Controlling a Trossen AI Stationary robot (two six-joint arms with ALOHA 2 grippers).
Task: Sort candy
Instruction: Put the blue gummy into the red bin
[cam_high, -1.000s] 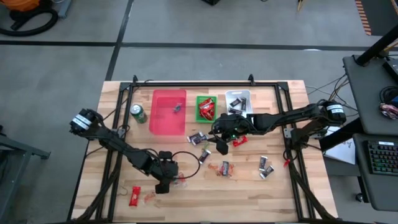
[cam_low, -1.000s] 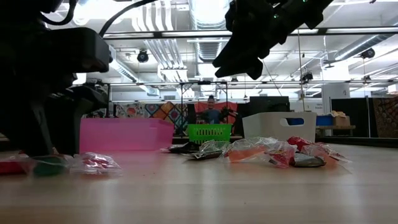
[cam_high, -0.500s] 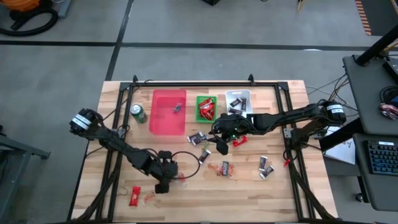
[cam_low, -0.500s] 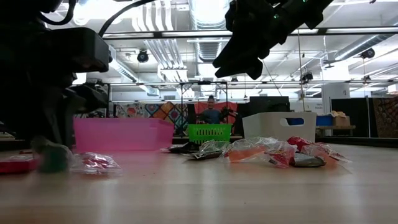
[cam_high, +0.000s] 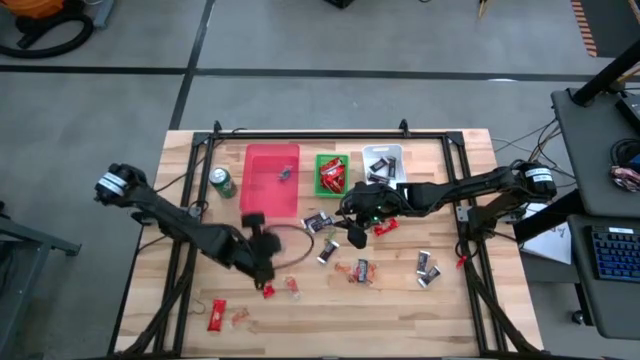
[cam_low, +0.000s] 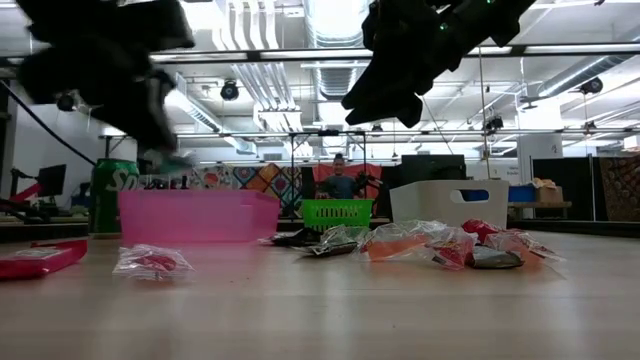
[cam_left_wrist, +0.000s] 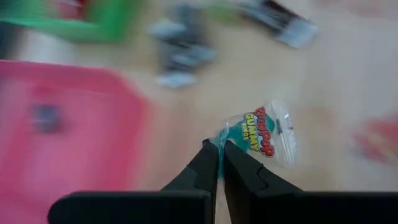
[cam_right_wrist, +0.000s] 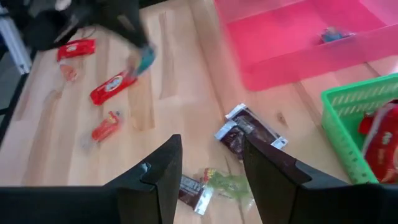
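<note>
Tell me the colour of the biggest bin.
Pink; the high view shows it best, left of the green basket.

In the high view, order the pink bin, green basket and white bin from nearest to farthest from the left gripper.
From the left gripper, shut on a clear-wrapped candy:
1. Pink bin, just beyond it.
2. Green basket, next over toward the right arm.
3. White bin, farthest, by the right arm.

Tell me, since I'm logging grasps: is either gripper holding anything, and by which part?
The left gripper pinches a clear-wrapped gummy candy by its wrapper's edge. The right gripper holds nothing.
</note>
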